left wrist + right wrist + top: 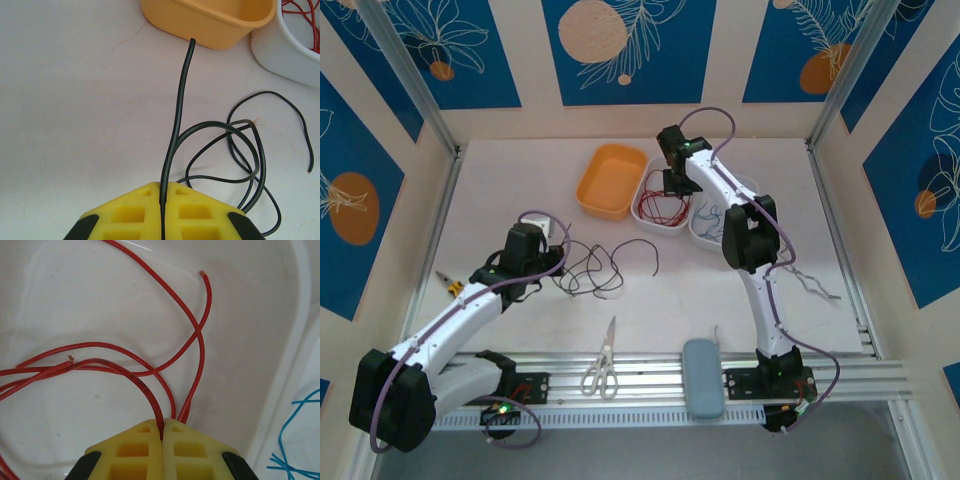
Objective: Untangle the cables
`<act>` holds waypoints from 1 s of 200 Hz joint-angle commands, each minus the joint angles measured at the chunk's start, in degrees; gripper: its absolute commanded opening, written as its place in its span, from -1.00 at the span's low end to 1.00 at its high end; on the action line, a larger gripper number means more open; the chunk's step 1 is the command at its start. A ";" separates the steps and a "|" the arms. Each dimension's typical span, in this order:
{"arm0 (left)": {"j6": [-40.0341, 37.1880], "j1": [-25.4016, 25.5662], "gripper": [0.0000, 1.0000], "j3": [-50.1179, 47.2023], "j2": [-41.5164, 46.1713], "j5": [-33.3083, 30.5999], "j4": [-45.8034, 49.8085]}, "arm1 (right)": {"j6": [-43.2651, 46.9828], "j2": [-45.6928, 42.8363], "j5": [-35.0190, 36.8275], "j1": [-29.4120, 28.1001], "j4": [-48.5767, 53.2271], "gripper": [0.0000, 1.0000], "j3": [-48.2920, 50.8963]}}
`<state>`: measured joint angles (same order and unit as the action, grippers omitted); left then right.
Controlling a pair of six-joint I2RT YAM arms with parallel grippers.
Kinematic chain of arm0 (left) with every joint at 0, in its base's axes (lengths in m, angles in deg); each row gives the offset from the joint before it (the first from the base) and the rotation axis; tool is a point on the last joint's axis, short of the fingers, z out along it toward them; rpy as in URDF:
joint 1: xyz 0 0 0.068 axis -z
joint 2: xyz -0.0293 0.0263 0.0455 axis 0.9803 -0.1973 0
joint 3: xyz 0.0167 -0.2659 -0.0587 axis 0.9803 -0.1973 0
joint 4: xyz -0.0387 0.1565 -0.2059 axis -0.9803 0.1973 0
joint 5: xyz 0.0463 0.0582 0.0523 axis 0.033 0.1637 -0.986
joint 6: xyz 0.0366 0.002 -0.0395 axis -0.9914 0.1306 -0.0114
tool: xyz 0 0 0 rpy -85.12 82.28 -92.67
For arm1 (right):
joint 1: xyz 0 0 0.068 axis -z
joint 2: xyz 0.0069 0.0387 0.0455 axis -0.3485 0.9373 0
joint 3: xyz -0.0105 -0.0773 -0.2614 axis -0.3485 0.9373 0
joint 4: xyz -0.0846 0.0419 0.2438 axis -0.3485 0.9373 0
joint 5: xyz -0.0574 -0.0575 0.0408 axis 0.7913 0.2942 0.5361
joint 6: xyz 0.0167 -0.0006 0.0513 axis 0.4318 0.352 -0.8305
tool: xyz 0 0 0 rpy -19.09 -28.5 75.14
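Near the middle of the desk (pixel 520 190), the left pincer (pixel 162 196) is clenched on the black cable (pixel 181 105). The cable runs straight out from between the yellow fingertips, its free end pointing at the orange tub (pixel 210 22). The rest of it lies in loose loops on the desk to the pincer's right. Farther back, the right pincer (pixel 163 426) is down inside a white tub (pixel 250 315), grasping the red cables (pixel 125 352). One strand enters the seam between its fingertips, and the others curl across the tub floor. Blue cables (pixel 295 440) lie in a second white tub (pixel 702 236) just beside it on the right. Scissors (pixel 603 368) rest by the near rail, well apart from all the cables.
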<state>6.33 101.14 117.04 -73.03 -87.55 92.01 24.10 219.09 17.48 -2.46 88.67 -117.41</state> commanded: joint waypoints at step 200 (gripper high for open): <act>-0.65 0.22 -1.00 1.08 3.93 2.29 1.09 | -0.70 -30.85 -7.42 -4.36 -11.71 -0.05 24.80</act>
<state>6.33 101.14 117.04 -70.32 -86.96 92.49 25.57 196.38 16.30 -5.65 82.60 -99.77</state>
